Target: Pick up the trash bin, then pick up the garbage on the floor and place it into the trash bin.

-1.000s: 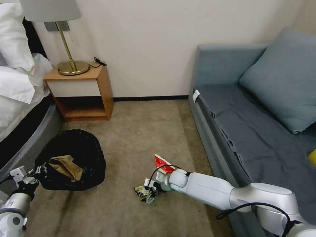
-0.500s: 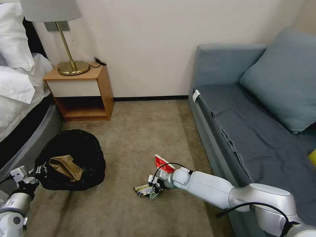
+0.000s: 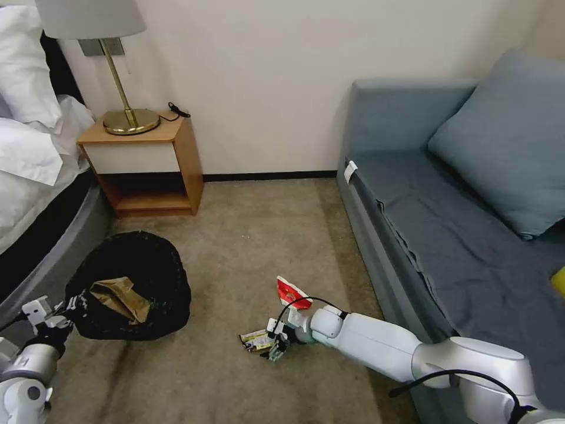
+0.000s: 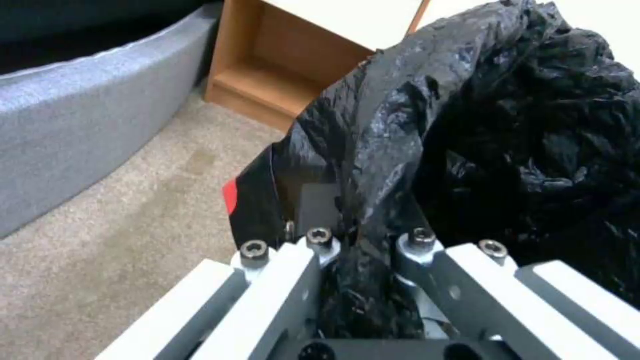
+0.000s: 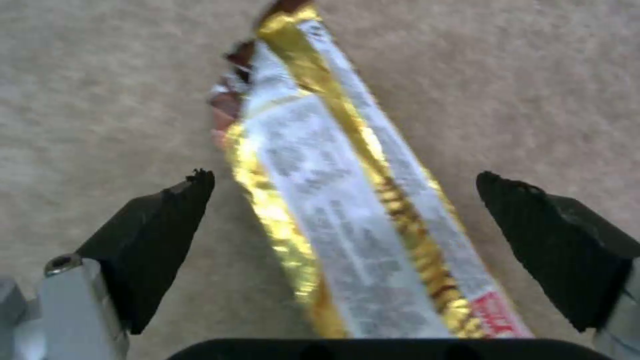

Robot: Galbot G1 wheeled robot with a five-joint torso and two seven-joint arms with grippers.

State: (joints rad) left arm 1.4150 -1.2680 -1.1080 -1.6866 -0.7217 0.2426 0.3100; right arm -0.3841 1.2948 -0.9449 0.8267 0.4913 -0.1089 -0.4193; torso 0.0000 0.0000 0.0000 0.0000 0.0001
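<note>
The trash bin [image 3: 141, 265], lined with a crinkled black bag [image 4: 520, 140], stands on the carpet by the bed with a crumpled brown paper bag [image 3: 120, 299] inside. My left gripper [image 3: 66, 310] [image 4: 365, 241] is shut on the bag-covered rim. On the floor to the right lies a gold-and-white snack wrapper [image 3: 255, 340] [image 5: 333, 215]. My right gripper [image 3: 275, 347] [image 5: 343, 185] hovers low over it, open, one black fingertip [image 5: 180, 200] on each side of the wrapper. A red-white folded carton [image 3: 291, 292] lies just beyond the right wrist.
A grey sofa [image 3: 447, 235] runs along the right, close to the right arm. A wooden nightstand [image 3: 147, 165] with a brass lamp [image 3: 126, 118] stands at the back left, the bed [image 3: 35, 194] beside it. Bare carpet [image 3: 253, 229] lies between them.
My right arm has edged slightly to the right and lower over the snack wrapper, fingers still open. The left gripper keeps its hold on the bin, which has barely shifted.
</note>
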